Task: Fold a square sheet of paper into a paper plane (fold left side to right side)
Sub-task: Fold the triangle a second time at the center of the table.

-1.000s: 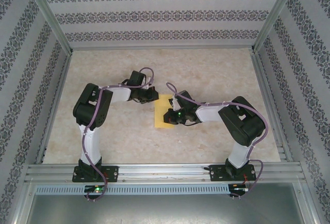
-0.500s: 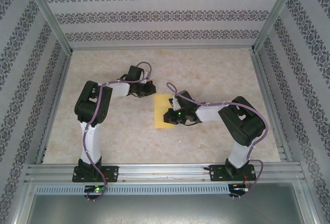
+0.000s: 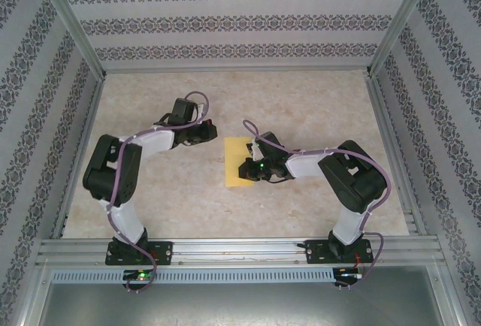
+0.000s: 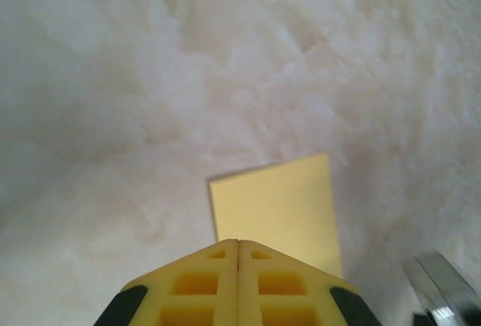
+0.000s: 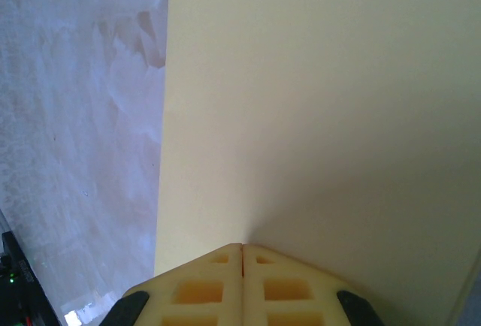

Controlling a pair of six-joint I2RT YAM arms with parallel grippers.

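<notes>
The square sheet of paper [image 3: 236, 162] lay flat on the marbled bench [image 3: 316, 108], near the middle and a little toward the near edge, between the two arms. From above it read as a tall, narrow yellow rectangle, its long sides running near to far, rather than a full square. Whether it was doubled over could not be told.

The right end effector [image 3: 249, 168] sat over the right part of the sheet, reaching in from the right. In the right wrist view its two yellow fingers [image 5: 203, 285] were pressed together, with no gap at the tips and nothing pinched between them. The tips lay right at the paper's surface, and a faint shadowed line ran away from them across the sheet. It looked like contact, though that could not be confirmed. The paper's edge ran straight up the left of that view, with bare bench beside it.

The left end effector [image 3: 203, 132] was off the paper, to its left and slightly farther back, with bare bench between them. In the left wrist view its fingers were likewise closed tip to tip and empty, pointing toward the sheet, whose end showed just beyond them. A grey metallic object [image 4: 440, 292] in the lower right corner of that view was too blurred to identify.
</notes>
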